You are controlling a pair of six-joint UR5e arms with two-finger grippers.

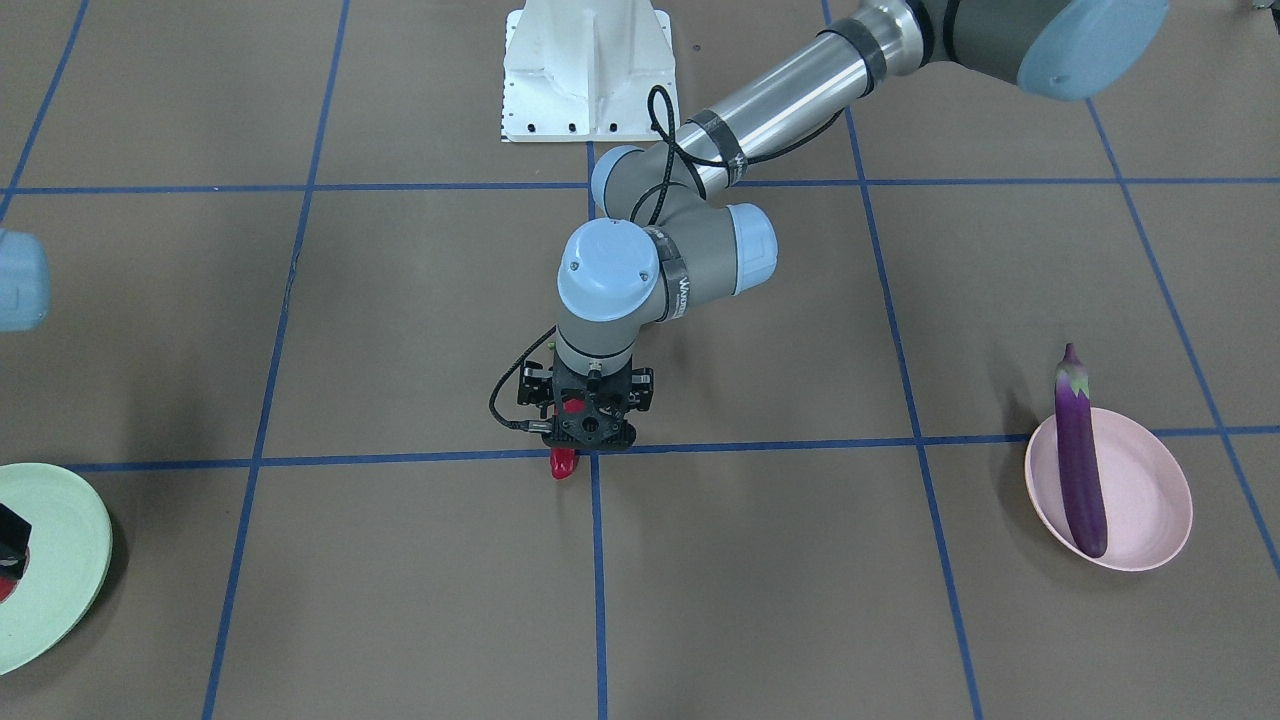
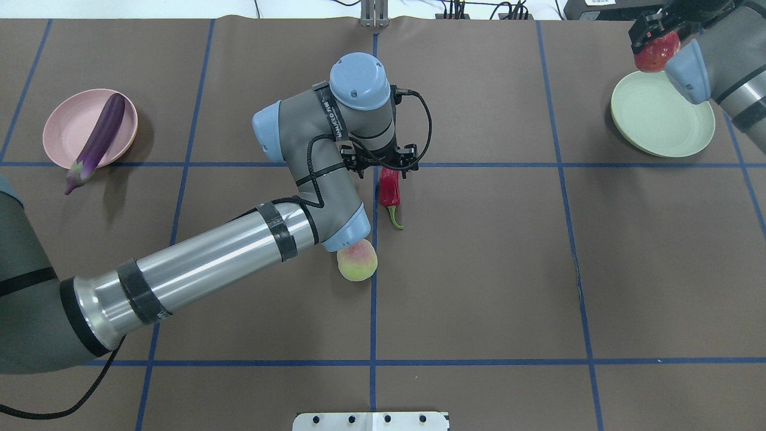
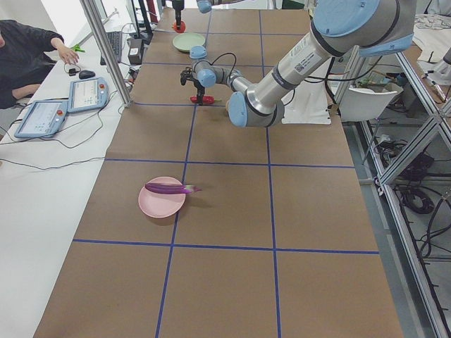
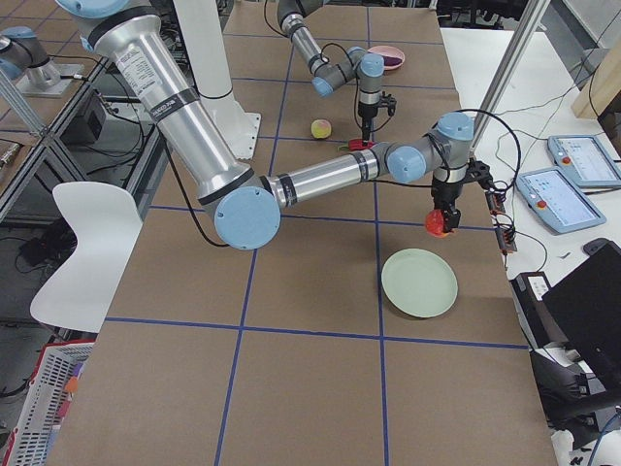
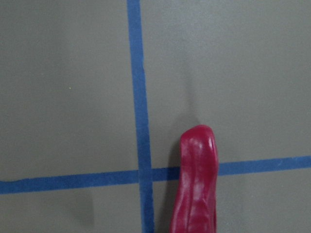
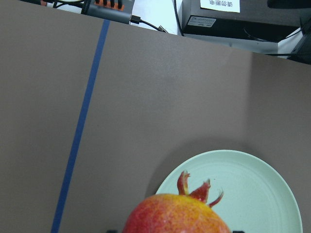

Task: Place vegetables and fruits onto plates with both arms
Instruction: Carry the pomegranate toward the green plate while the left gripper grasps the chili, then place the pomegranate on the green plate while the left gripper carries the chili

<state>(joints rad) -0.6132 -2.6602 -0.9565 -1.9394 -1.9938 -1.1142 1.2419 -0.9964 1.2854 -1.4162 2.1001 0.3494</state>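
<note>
My left gripper (image 2: 386, 169) stands upright, low over the far end of the red chili pepper (image 2: 390, 187), which lies along a blue line. Its jaws are open, so they do not grip it. The left wrist view shows only the chili's tip (image 5: 197, 179). My right gripper (image 2: 653, 37) is shut on the pomegranate (image 2: 656, 52) and holds it above the far edge of the mint plate (image 2: 658, 123). The eggplant (image 2: 99, 140) lies across the pink plate (image 2: 63, 129), with its cap over the rim. The peach (image 2: 357, 262) sits beside my left arm's elbow.
The white robot base (image 1: 588, 70) stands at the table's near edge. A side table with tablets (image 3: 63, 105) and a seated person (image 3: 28, 56) runs along the far side. Cables and a box (image 6: 218, 14) lie past the edge behind the mint plate.
</note>
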